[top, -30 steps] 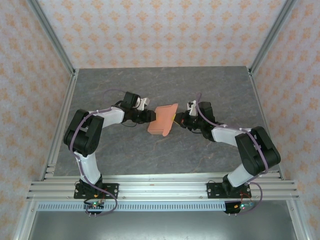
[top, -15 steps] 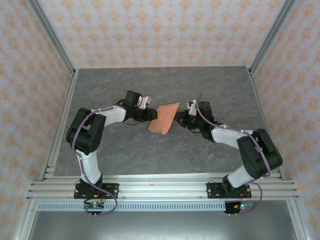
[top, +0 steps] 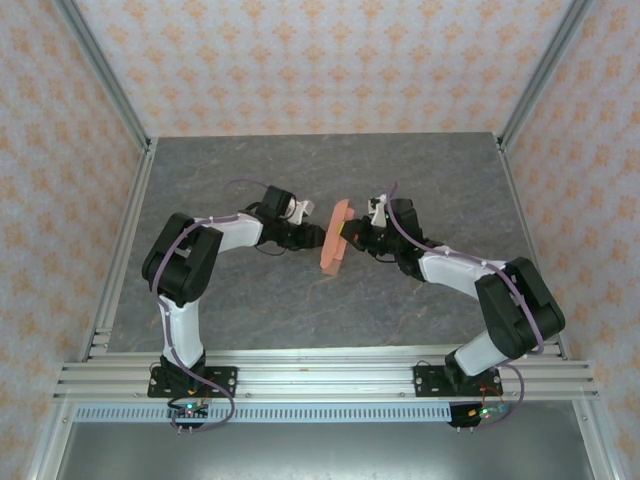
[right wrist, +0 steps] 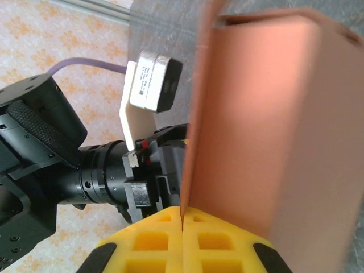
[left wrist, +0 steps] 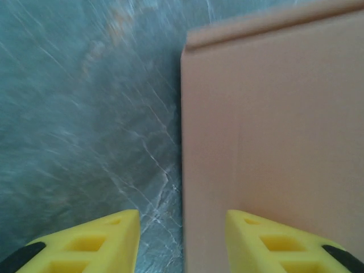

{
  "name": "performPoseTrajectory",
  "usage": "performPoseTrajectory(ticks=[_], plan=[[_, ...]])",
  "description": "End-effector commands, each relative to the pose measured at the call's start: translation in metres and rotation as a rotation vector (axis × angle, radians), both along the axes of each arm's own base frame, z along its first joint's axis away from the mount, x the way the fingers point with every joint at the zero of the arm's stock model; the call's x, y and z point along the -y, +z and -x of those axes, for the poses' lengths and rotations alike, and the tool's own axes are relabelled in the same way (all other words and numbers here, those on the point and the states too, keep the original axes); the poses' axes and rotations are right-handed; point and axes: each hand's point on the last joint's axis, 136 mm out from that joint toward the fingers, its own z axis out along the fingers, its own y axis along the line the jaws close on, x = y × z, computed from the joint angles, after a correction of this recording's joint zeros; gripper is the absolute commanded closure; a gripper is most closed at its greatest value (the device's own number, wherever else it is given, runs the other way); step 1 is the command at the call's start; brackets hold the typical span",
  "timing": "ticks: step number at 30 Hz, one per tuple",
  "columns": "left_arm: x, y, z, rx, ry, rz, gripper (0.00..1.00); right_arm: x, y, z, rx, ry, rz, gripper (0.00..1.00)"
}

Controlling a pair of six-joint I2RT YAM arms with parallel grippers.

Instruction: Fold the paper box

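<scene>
The paper box (top: 335, 237), salmon-orange card, stands on edge between the two arms at the table's middle, seen almost edge-on from above. My right gripper (right wrist: 182, 219) is shut on a thin flap of the paper box (right wrist: 267, 125), with the box body rising to the right of its yellow fingers. My left gripper (left wrist: 182, 236) is open; one yellow fingertip (left wrist: 108, 233) is over the table and the other fingertip (left wrist: 267, 233) lies against the flat face of the paper box (left wrist: 273, 125). In the top view the left gripper (top: 312, 236) meets the box from the left and the right gripper (top: 349, 232) from the right.
The grey marbled table (top: 300, 300) is framed by aluminium rails (top: 320, 375) at the near edge and patterned walls around. The left arm's wrist and camera housing (right wrist: 151, 79) sit close behind the box in the right wrist view.
The box has turned from lying tilted and broad to standing nearly on edge. The left gripper has moved right, closer against the box. The right gripper has kept its hold.
</scene>
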Motion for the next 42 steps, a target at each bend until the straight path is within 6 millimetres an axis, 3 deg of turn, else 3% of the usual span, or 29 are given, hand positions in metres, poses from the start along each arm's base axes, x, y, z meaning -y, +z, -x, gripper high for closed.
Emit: performPoseTrajectory(ticks=[1,9,15,17,20,26,29,37,42], plan=[[0.004,-0.004,0.008,-0.031,-0.026,0.004,0.56,0.0,-0.004,-0.005,-0.006,-0.014,0.045,1.0],[-0.012,0.002,0.001,0.021,0.038,-0.084,0.55,0.011,-0.029,-0.001,-0.04,-0.039,0.13,1.0],[-0.055,0.028,-0.006,0.174,0.197,-0.25,0.5,0.014,-0.028,-0.001,-0.031,-0.044,0.148,1.0],[-0.07,0.036,-0.002,0.227,0.254,-0.289,0.47,0.013,-0.028,-0.001,-0.03,-0.04,0.153,1.0],[-0.076,0.056,0.013,0.349,0.289,-0.274,0.39,0.013,-0.029,-0.001,-0.032,-0.04,0.156,1.0],[-0.037,0.098,0.065,0.634,0.166,-0.263,0.2,0.012,-0.029,-0.002,-0.03,-0.038,0.16,1.0],[-0.015,0.108,0.078,0.705,0.113,-0.247,0.14,0.012,-0.029,-0.003,-0.03,-0.038,0.161,1.0],[0.029,0.091,0.068,0.749,0.0,-0.378,0.06,0.012,-0.028,-0.003,-0.028,-0.037,0.167,1.0],[0.029,0.08,0.054,0.764,0.041,-0.455,0.06,0.012,-0.028,-0.003,-0.027,-0.037,0.172,1.0]])
